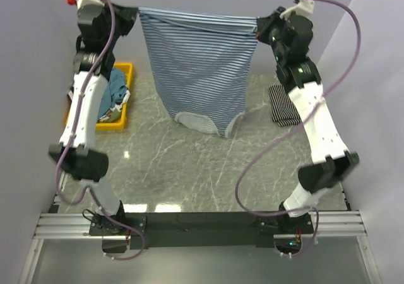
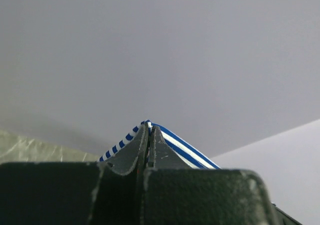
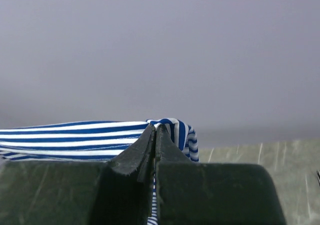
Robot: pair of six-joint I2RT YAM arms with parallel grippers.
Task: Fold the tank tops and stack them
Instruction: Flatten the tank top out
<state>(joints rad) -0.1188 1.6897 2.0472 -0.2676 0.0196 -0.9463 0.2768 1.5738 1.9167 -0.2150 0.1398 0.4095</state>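
A blue-and-white striped tank top (image 1: pixel 201 66) hangs stretched in the air between both arms, hem up, its scooped neck and straps brushing the marble table (image 1: pixel 189 164). My left gripper (image 1: pixel 134 12) is shut on its upper left corner, and my right gripper (image 1: pixel 259 26) is shut on the upper right corner. Striped cloth (image 2: pixel 181 147) wraps over the pinched left gripper (image 2: pixel 149 129) in the left wrist view. In the right wrist view the right gripper (image 3: pixel 156 129) pinches striped fabric (image 3: pixel 65 137). A folded black striped tank top (image 1: pixel 282 105) lies at the table's right, behind the right arm.
A yellow bin (image 1: pixel 124 101) at the table's left edge holds teal and other crumpled clothes (image 1: pixel 115 91), partly hidden by the left arm. Grey walls close in behind and on both sides. Purple cables loop off each arm.
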